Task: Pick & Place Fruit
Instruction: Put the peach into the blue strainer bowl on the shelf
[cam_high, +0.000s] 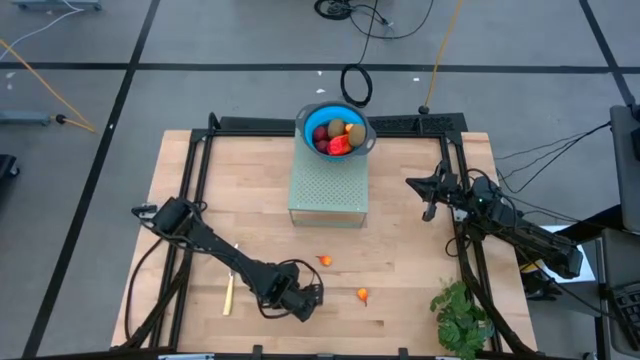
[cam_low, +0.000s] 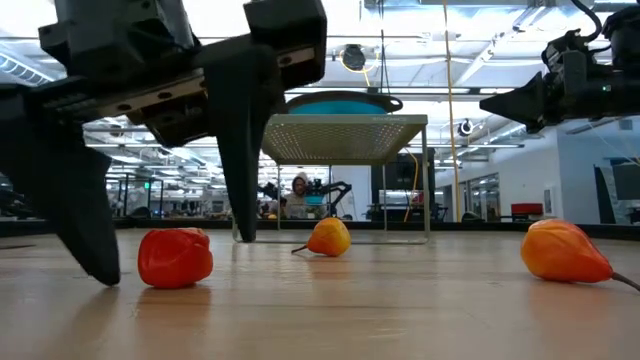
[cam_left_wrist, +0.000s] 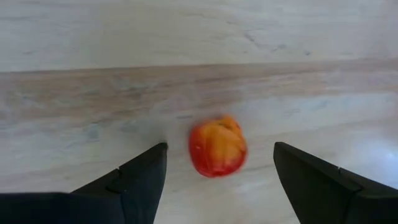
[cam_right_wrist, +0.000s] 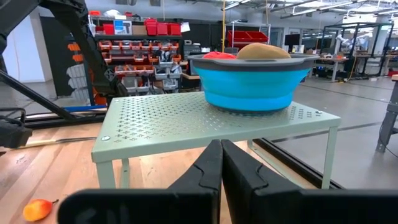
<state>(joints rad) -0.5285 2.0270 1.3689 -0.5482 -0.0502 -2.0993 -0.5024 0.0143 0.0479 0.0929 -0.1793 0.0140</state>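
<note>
My left gripper (cam_left_wrist: 219, 148) is open near the table's near edge, pointing down. Its fingers stand on either side of a small red-orange fruit (cam_left_wrist: 217, 147) (cam_low: 175, 257) that lies on the wood, and they do not touch it. In the high view the left gripper (cam_high: 303, 297) hides this fruit. Two more small orange fruits (cam_high: 324, 261) (cam_high: 362, 295) lie on the table nearby. A blue bowl (cam_high: 310, 118) holding red and brownish fruit stands on a green perforated stand (cam_high: 328, 190). My right gripper (cam_right_wrist: 221, 152) is shut and waits right of the stand, above the table.
A yellow-handled knife (cam_high: 229, 293) lies left of my left gripper. A leafy green plant (cam_high: 462, 318) sits at the near right corner. A black frame (cam_high: 200, 150) borders the table's far part. Bare wood lies between the stand and the fruits.
</note>
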